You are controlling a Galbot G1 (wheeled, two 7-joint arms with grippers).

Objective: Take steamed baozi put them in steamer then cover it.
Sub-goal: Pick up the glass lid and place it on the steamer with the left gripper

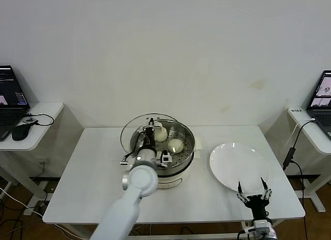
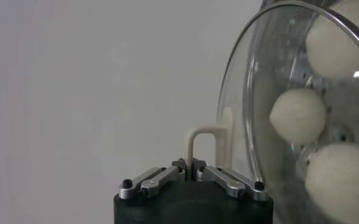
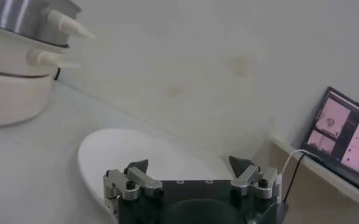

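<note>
Left tool point(image 1: 150, 130) is clenching the cream handle point(image 2: 202, 143) of the glass cover point(image 1: 150, 131), holding it tilted over the steamer point(image 1: 173, 162), offset toward 9 o'clock of the pot so only a strip at its 3 o'clock edge is sitting uncovered. Through the left wrist view the lid's glass point(image 2: 277, 79) is showing three baozi point(image 2: 298, 115) behind it. In the head view two baozi point(image 1: 176, 145) are sitting on the perforated tray, one near centre slightly toward 12 o'clock, one toward 3 o'clock. Steamer is sitting mid-tabletop point(image 1: 93, 173) on its cream base.

Right tool point(image 1: 253, 191) is idling at the tabletop's near edge, 5 o'clock of the steamer, fingers point(image 3: 136, 167) spread wide, gripping nothing, hovering just over the near rim of the white plate point(image 1: 235, 162). Plate is lying at 3 o'clock of the steamer, close beside it, not touching.
</note>
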